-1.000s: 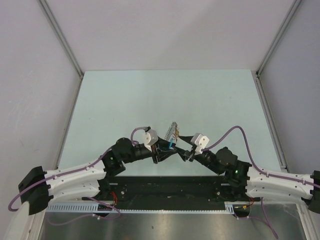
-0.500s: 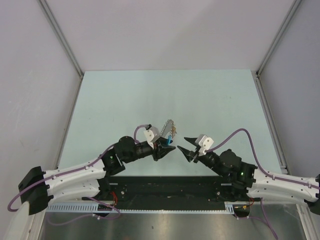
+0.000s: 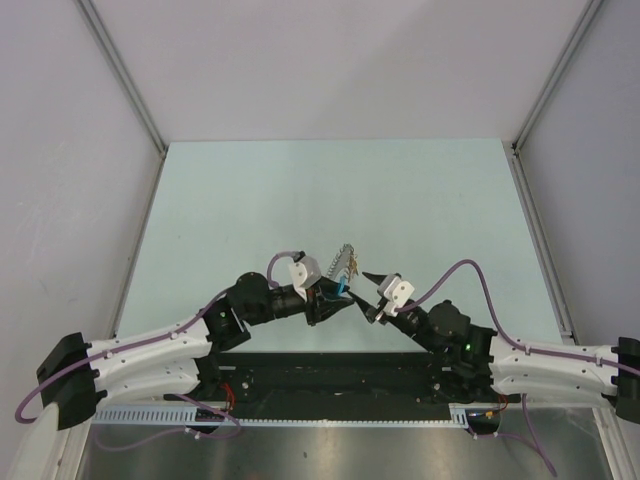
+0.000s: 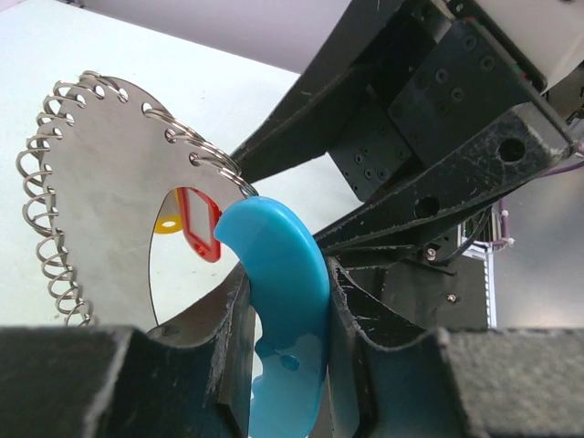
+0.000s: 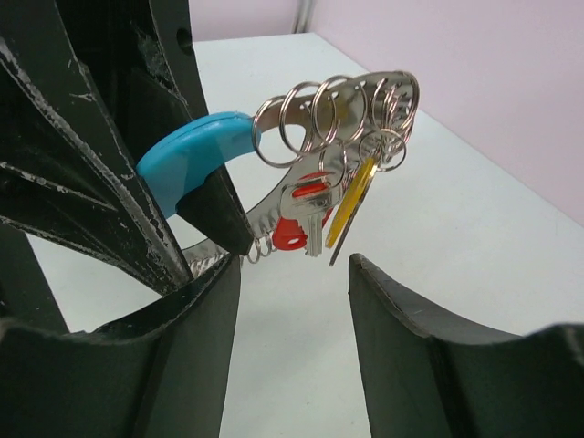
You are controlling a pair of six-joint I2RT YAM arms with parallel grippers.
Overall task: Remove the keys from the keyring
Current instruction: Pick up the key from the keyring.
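The keys, one red-headed, one yellow and one plain silver, hang in a bunch from the keyring, which is held up off the counter. The left pincer is clamped on the keyring's blue arc, so the looped rings fan out beyond its fingertips.

The right pincer was already close to the keyring a second ago and has only moved slightly since. Its fingers are apart with nothing between them, and the keys dangle just past their tips. I read this as an approach for a grip on one key, with none yet removed.

No tray, bin or other container shows in any view, so a freed key would likely land on the bare counter below both pincers.
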